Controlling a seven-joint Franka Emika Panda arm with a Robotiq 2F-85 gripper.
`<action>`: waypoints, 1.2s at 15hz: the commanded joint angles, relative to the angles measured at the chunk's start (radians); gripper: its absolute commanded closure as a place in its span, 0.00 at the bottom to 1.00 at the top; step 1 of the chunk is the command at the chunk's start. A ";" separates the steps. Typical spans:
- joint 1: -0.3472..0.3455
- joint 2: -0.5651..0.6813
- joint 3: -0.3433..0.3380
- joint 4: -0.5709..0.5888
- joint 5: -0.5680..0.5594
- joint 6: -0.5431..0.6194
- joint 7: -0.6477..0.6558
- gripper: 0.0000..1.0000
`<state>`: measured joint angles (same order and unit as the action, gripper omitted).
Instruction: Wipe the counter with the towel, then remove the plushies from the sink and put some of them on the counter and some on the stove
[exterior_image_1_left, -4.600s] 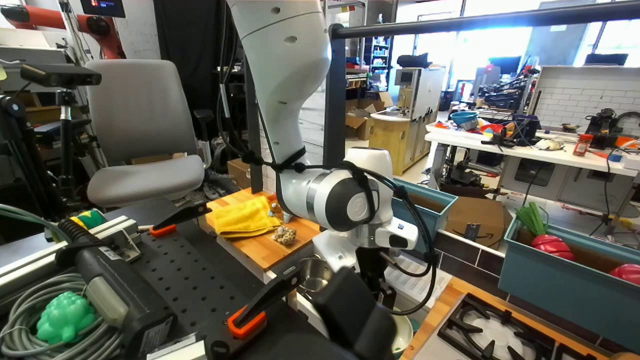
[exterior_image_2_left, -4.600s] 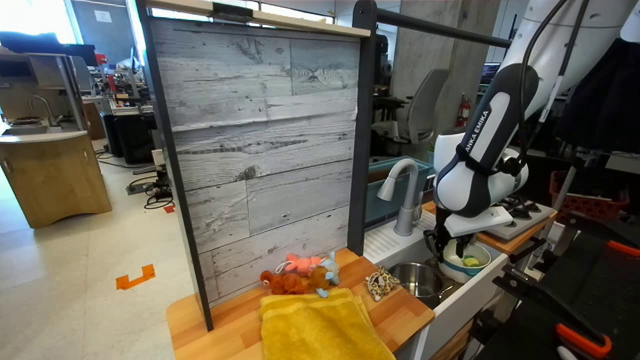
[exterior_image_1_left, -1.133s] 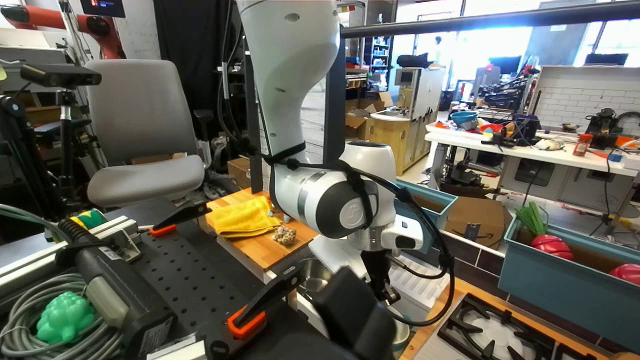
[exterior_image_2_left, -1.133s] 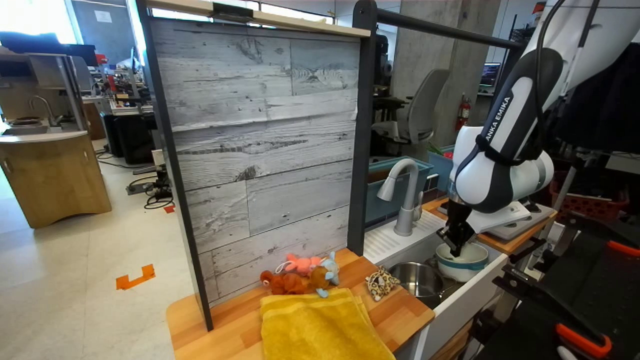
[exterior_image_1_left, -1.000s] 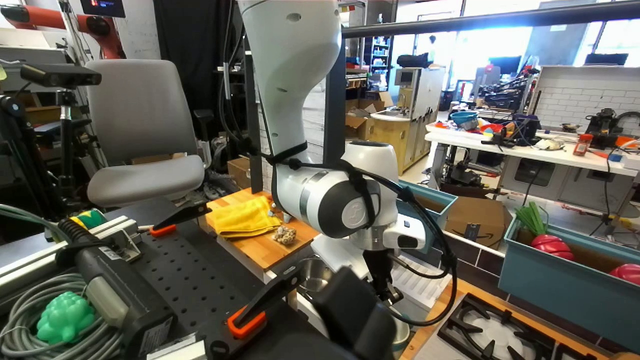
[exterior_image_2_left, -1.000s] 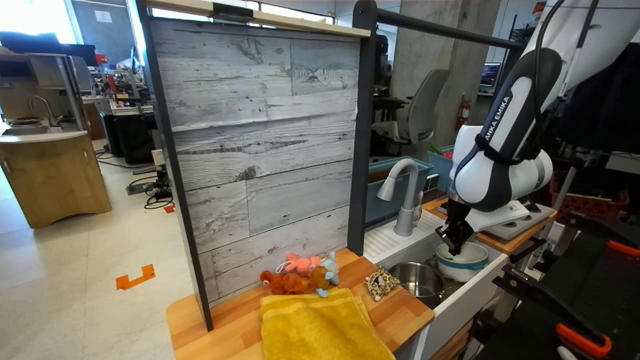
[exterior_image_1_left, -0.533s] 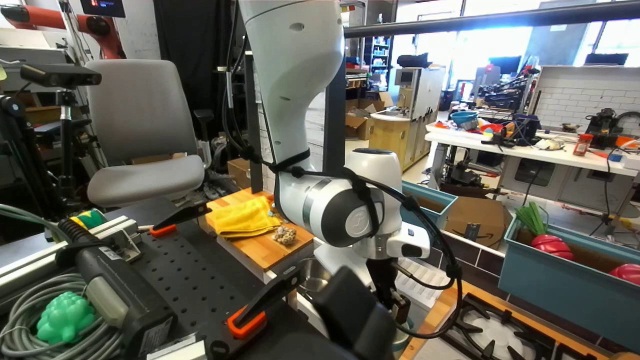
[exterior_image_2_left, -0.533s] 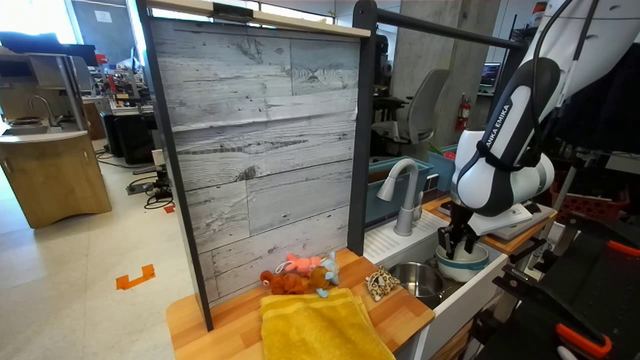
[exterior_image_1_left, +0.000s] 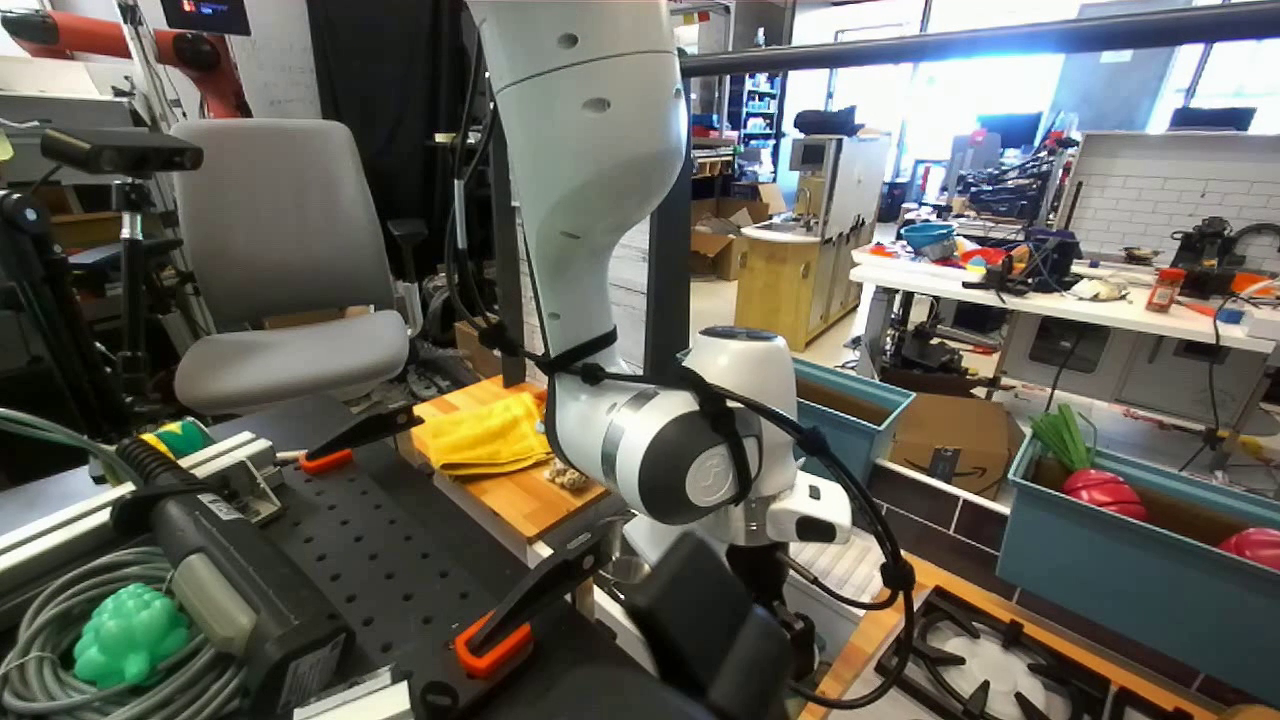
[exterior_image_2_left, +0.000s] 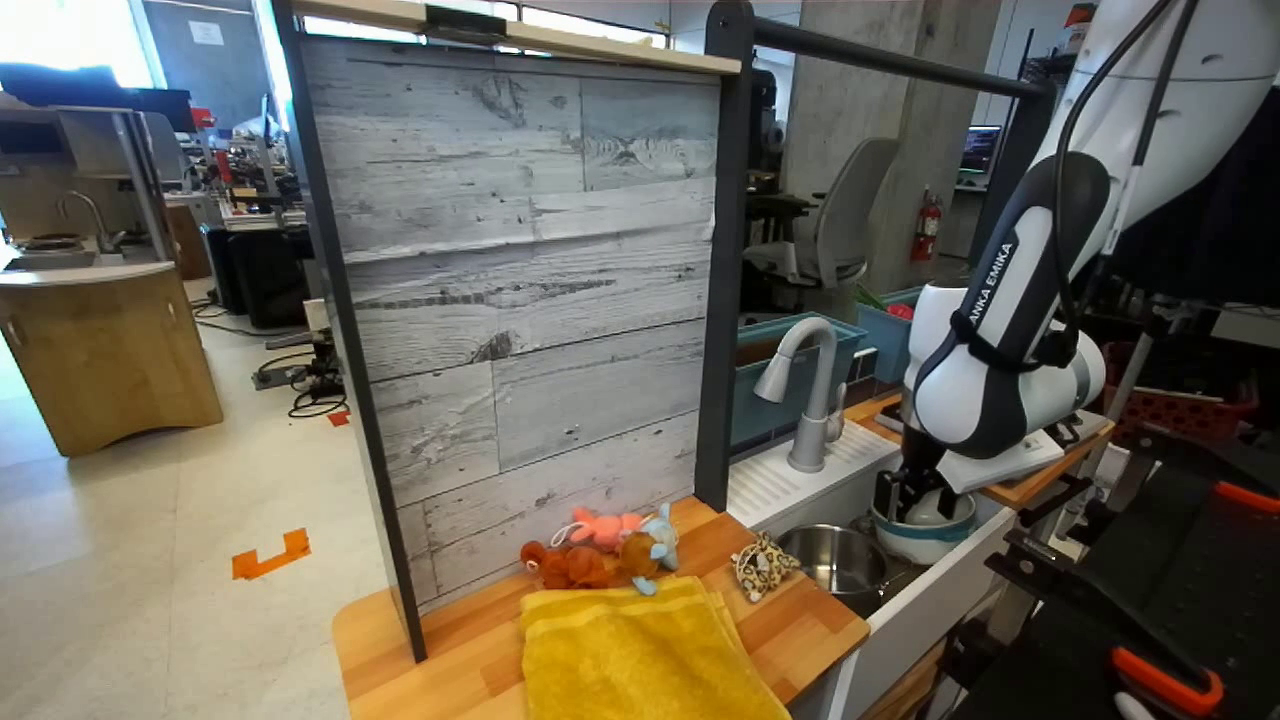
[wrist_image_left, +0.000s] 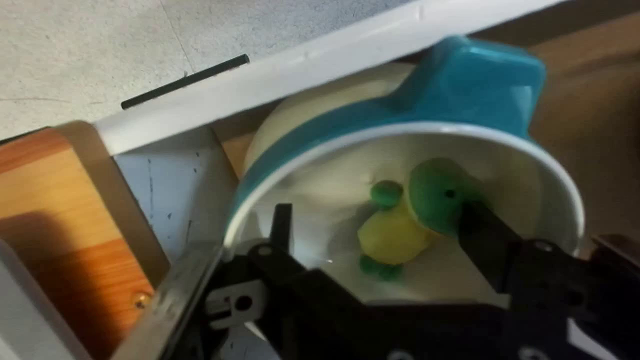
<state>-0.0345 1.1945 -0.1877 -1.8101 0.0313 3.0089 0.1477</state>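
Note:
A green and yellow plushie lies in a white and teal pot in the sink. My gripper points down into the pot. In the wrist view the gripper is open, its fingers on both sides of the plushie. The right finger overlaps the green head; I cannot tell if they touch. The yellow towel lies folded on the wooden counter. Behind it are a pink plushie, a red-brown plushie and a brown and blue plushie. A spotted plushie lies near the sink.
A steel pot stands in the sink beside the teal pot. The grey faucet rises behind the sink. The stove is on the sink's far side from the towel. Teal bins stand behind the stove and sink.
My gripper is still at the teal pot. The wrist has turned since about a second ago, and both fingers now show apart. The towel and counter plushies have not moved.

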 joint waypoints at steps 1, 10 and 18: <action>-0.018 0.043 0.012 0.042 0.018 0.053 -0.005 0.47; -0.124 -0.093 0.139 -0.054 0.025 0.023 -0.058 1.00; -0.182 -0.474 0.152 -0.327 0.069 0.099 -0.050 1.00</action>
<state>-0.1565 0.8821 -0.0684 -2.0222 0.0537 3.0599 0.1042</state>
